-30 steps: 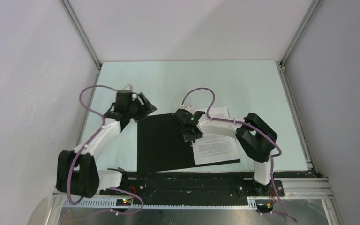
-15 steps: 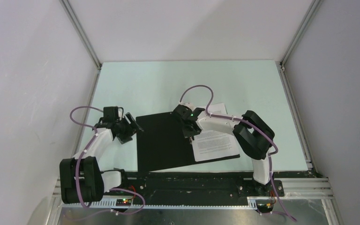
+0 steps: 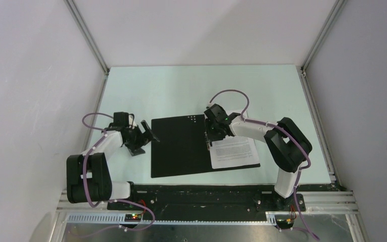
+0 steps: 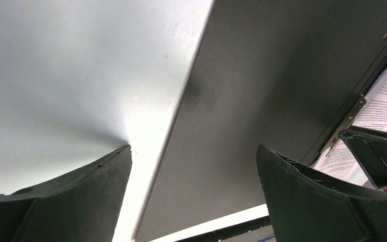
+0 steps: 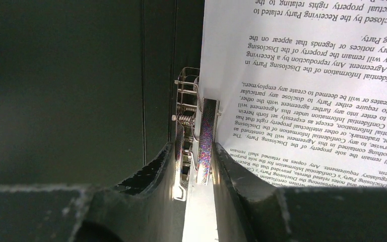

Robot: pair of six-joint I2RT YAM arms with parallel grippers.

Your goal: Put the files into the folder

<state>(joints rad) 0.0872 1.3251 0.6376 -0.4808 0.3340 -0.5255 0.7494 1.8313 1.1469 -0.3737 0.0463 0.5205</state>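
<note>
One folder (image 3: 179,146) open flat, files (image 3: 234,151) lengthwise near-to-far

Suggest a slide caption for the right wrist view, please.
Right gripper pinches the silver metal clip of the open black folder at the edge of white, densely printed sheets.

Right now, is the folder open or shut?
Open. The folder lies spread flat, black inside up, its metal clip exposed beside the files.

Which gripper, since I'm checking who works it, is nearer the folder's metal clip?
Right. The right gripper clamps the metal clip itself; the left gripper sits open at the opposite edge of the folder.
</note>
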